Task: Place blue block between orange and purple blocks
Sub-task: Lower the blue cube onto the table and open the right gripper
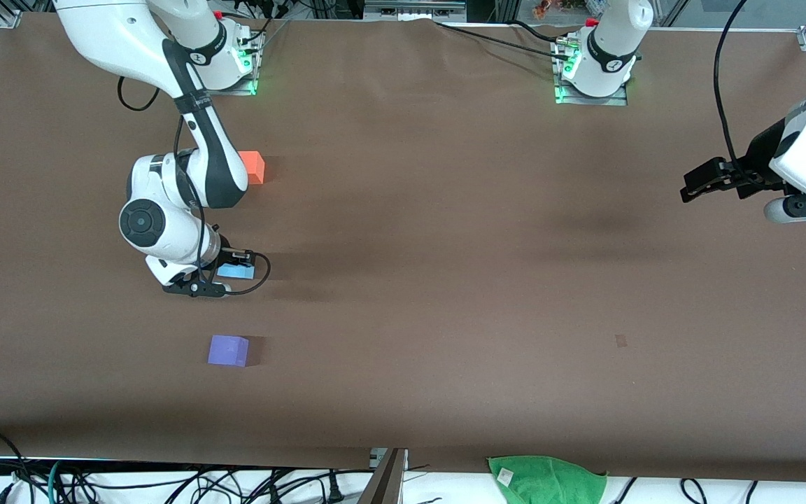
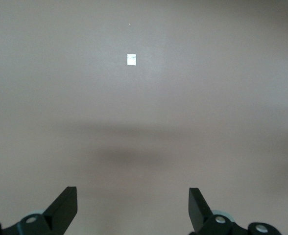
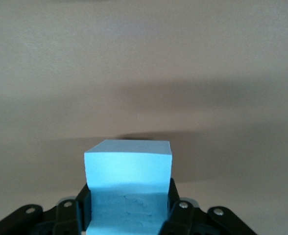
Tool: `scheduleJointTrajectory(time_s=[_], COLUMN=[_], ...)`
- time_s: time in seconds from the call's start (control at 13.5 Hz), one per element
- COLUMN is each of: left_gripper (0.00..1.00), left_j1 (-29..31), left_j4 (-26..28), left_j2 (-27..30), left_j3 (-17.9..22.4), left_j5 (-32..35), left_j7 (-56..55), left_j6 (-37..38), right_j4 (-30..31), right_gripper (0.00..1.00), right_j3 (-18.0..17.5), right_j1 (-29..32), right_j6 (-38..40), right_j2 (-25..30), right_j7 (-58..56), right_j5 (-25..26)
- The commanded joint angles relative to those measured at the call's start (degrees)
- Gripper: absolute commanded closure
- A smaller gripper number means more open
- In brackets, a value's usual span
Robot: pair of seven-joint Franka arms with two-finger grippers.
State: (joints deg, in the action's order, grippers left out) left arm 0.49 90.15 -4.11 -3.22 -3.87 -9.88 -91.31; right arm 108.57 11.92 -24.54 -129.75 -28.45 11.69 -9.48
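Brown cloth covers the table (image 1: pixel 445 210). Right gripper (image 1: pixel 224 276) pinches the blue block (image 3: pixel 128 191) low over the gap it must fill — orange block (image 1: pixel 253 166) toward the bases from it, purple block (image 1: pixel 228 351) toward the camera. Left gripper (image 2: pixel 133 208) waits spread and empty at its own end.

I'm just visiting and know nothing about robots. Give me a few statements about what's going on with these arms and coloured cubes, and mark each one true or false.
1. The right gripper is shut on the blue block. True.
2. The left gripper holds the purple block. False: it is open, holds nothing, and waits over bare table at the left arm's end.
3. The purple block lies nearer to the front camera than the orange block. True.
4. The orange block is stacked on the purple block. False: they lie apart on the table.
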Motion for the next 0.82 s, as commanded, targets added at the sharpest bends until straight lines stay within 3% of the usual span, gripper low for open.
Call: scheduleJointTrajectory(time_s=[0.0, 0.22, 0.3, 0.45, 0.59, 0.74], left_gripper=[0.0, 0.0, 0.0, 0.0, 0.0, 0.0], left_j1=[0.21, 0.12, 0.12, 0.12, 0.12, 0.12], left_j4=[-1.56, -1.56, -1.56, -1.56, -1.56, -1.56], left_j2=[-0.72, -0.72, -0.72, -0.72, -0.72, -0.72], left_j3=[-0.21, -0.21, -0.21, -0.21, -0.21, -0.21], left_j5=[0.44, 0.44, 0.44, 0.44, 0.44, 0.53], left_j7=[0.66, 0.66, 0.66, 0.66, 0.66, 0.66], left_j6=[0.52, 0.52, 0.52, 0.52, 0.52, 0.52], right_j4=[2.87, 3.93, 3.93, 3.67, 1.84, -3.76], right_gripper=[0.62, 0.61, 0.53, 0.03, 0.01, 0.01], right_j3=[-0.32, -0.32, -0.32, -0.32, -0.32, 0.03], right_j1=[0.64, 0.64, 0.64, 0.64, 0.64, 0.9], right_j6=[-4.18, -5.95, -6.04, -5.95, -4.03, 3.32], right_j2=[0.24, -0.64, -0.9, -1.25, -0.56, -0.11], right_j7=[-2.54, -2.63, -2.63, -2.63, -2.9, -3.25], right_j5=[-1.5, -1.59, -1.59, -1.5, -1.5, -1.24])
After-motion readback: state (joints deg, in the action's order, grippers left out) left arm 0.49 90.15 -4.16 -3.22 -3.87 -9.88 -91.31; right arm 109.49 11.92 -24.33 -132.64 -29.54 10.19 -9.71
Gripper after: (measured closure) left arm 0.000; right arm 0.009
